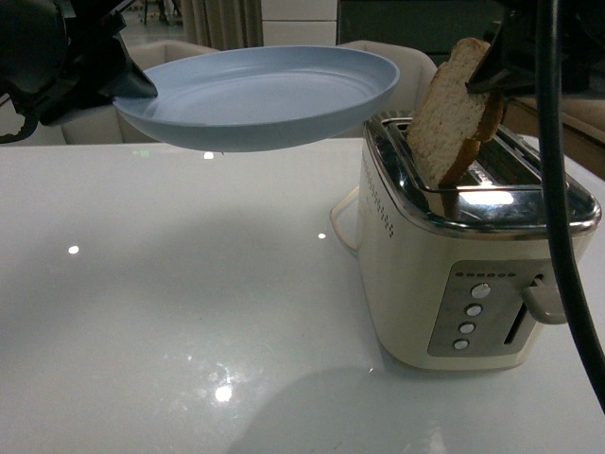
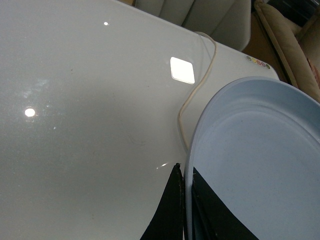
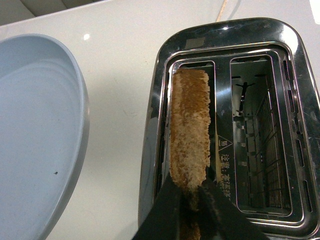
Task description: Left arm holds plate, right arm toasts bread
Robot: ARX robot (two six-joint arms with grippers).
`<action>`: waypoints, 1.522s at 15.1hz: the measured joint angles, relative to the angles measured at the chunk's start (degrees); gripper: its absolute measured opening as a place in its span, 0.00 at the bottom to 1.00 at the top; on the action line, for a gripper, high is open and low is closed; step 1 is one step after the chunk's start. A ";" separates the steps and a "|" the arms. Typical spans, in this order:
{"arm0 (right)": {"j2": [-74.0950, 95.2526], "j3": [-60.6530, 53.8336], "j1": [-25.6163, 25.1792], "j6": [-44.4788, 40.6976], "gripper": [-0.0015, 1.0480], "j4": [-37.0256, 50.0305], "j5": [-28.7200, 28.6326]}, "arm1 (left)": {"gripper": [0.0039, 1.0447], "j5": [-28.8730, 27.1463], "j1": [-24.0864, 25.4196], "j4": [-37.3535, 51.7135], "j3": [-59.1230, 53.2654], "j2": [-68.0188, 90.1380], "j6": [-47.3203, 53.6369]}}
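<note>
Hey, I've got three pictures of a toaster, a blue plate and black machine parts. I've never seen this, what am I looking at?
It is a robot with two arms. One picture looks forward from its body; the other two come from cameras on its wrists. On the white table stands a cream toaster with its cord. The left end effector grips the rim of a pale blue plate, held in the air. The right end effector pinches a slice of bread, tilted, its lower end in the slot nearer the plate.
</note>
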 joint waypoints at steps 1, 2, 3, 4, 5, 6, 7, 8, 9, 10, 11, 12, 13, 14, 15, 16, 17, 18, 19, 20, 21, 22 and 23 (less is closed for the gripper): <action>0.37 0.63 -0.26 0.39 0.19 -0.79 -0.22 | 0.02 0.00 0.00 0.00 0.00 0.00 0.00; 0.68 1.29 -0.63 0.66 0.30 -1.01 -0.17 | 0.02 -0.02 0.00 0.00 0.00 0.00 0.00; 0.68 1.57 -0.72 0.81 0.37 -1.05 -0.02 | 0.02 -0.02 0.00 0.00 0.00 0.00 0.00; 0.66 1.86 -1.07 0.85 0.44 -1.01 -0.04 | 0.02 0.00 0.00 0.02 0.00 0.00 0.00; 0.57 1.97 -1.09 0.90 0.51 -0.74 0.00 | 0.02 0.00 0.00 0.00 0.00 0.00 -0.02; 0.44 1.97 -1.29 0.98 0.58 -0.68 -0.02 | 0.02 0.00 0.00 -0.02 0.00 0.00 0.00; 0.22 1.95 -1.36 1.01 0.65 -0.46 -0.02 | 0.02 0.00 0.00 0.02 0.00 0.00 0.00; -0.20 1.84 -1.40 1.05 0.73 0.26 0.00 | 0.02 0.00 0.00 0.00 0.00 0.00 0.00; -1.44 1.22 -1.38 1.16 0.86 1.64 0.07 | 0.02 0.00 0.00 0.00 0.00 0.00 0.00; -3.06 0.31 -1.36 1.09 0.94 3.02 0.79 | 0.02 0.00 0.00 0.02 0.00 0.00 0.00; -5.01 -0.98 -1.33 0.76 0.95 4.68 1.33 | 0.02 0.00 0.00 0.00 0.00 0.00 0.00; -14.27 -9.16 -1.57 -0.96 0.94 11.19 3.19 | 0.02 0.00 0.00 0.02 0.00 0.00 0.00; -21.97 -17.16 -2.64 -2.89 0.94 15.06 4.57 | 0.02 -0.02 0.00 0.00 0.00 0.00 -0.02; -25.99 -21.11 -3.50 -4.07 0.94 16.98 5.40 | 0.02 -0.02 0.00 0.00 0.00 0.00 0.00; -31.30 -25.18 -4.87 -4.59 0.94 17.51 5.20 | 0.02 0.00 0.00 0.00 0.00 0.00 0.00; -35.93 -28.33 -6.29 -5.29 0.94 17.29 5.14 | 0.02 0.00 0.00 0.02 0.00 0.00 -0.02; -40.33 -30.84 -7.93 -5.64 0.94 16.41 4.61 | 0.02 0.00 0.00 0.00 0.00 0.00 0.00; -45.27 -35.39 -9.55 -8.74 0.86 22.53 6.86 | 0.02 0.00 0.00 0.02 0.00 0.00 -0.02; -51.54 -40.44 -13.44 -12.72 0.74 24.24 3.98 | 0.02 0.00 0.00 0.00 0.00 0.00 0.00; -57.70 -45.64 -16.28 -14.82 0.62 21.90 3.26 | 0.02 0.00 0.00 0.00 0.00 0.00 0.00; -62.62 -49.57 -16.31 -15.89 0.49 19.10 2.86 | 0.02 -0.02 0.04 0.04 0.02 0.00 -0.02; -67.17 -51.91 -15.91 -16.46 0.37 16.74 2.36 | 0.02 0.04 -0.07 0.02 0.02 0.00 0.00; -72.17 -53.66 -15.96 -16.85 0.23 15.06 2.36 | 0.02 0.04 -0.07 0.00 0.02 0.00 0.00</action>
